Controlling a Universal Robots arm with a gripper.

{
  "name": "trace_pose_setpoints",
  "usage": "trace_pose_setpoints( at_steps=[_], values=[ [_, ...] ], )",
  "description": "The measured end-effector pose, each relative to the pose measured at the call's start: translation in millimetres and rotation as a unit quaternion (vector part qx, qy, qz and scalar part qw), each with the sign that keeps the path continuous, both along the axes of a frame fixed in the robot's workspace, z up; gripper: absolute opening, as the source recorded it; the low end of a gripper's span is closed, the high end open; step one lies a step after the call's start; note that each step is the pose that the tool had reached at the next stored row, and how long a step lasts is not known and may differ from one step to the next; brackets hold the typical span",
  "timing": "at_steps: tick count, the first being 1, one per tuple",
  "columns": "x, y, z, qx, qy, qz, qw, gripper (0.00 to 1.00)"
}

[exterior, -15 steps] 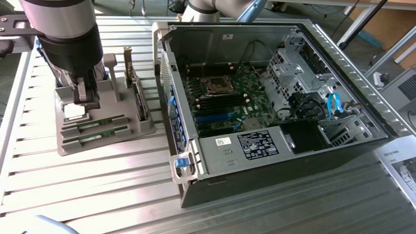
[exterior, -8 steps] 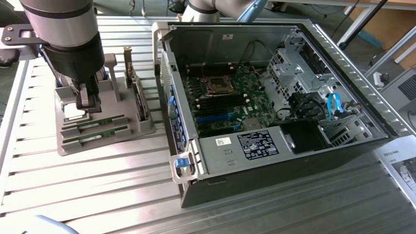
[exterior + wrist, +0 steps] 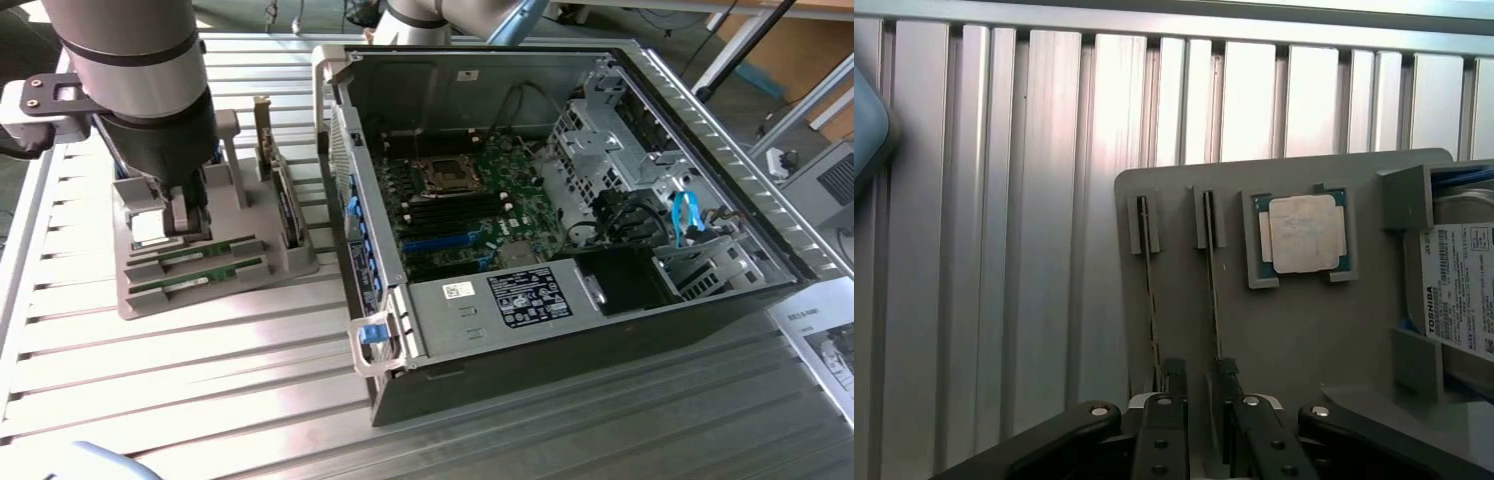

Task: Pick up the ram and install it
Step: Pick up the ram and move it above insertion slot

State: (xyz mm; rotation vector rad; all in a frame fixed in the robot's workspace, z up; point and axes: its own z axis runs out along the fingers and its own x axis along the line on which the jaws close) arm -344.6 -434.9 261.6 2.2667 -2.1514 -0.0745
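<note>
Ram: the inner ram stick (image 3: pixel 1214 290) stands on edge in the holder (image 3: pixel 1304 340) slot next to the processor recess. The outer ram stick (image 3: pixel 1151 290) stands in the parallel slot by the holder's edge. Neither is lifted.
Gripper: the gripper (image 3: pixel 1201 385) hangs low over one end of the two slots.
Fingers: the fingers (image 3: pixel 1159 440) are spread apart and grasp nothing. Which stick lies between them cannot be told.
Holder, other contents: the square silver processor (image 3: pixel 1304 233) lies flat in its recess. The labelled hard drive (image 3: pixel 1459 290) lies flat in the end bracket.
Support: the holder rests on a ribbed aluminium table (image 3: pixel 1004 250).
Computer case: the computer case (image 3: pixel 467 75) lies open just beside the holder, on the exterior view's right.
Case contents: a motherboard (image 3: pixel 467 200), a labelled power supply (image 3: pixel 527 295) and blue cables (image 3: pixel 687 215).
</note>
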Motion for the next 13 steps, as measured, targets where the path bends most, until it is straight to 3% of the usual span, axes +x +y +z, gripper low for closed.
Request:
trace_pose_setpoints(
  at_steps=[7, 13],
  values=[
    [0.0, 0.0, -9.4, 0.0, -0.0001, 0.0, 1.0, 0.25],
    [0.0, 0.0, -10.1, 0.0, 0.0, 0.0, 1.0, 0.25]
  ],
)
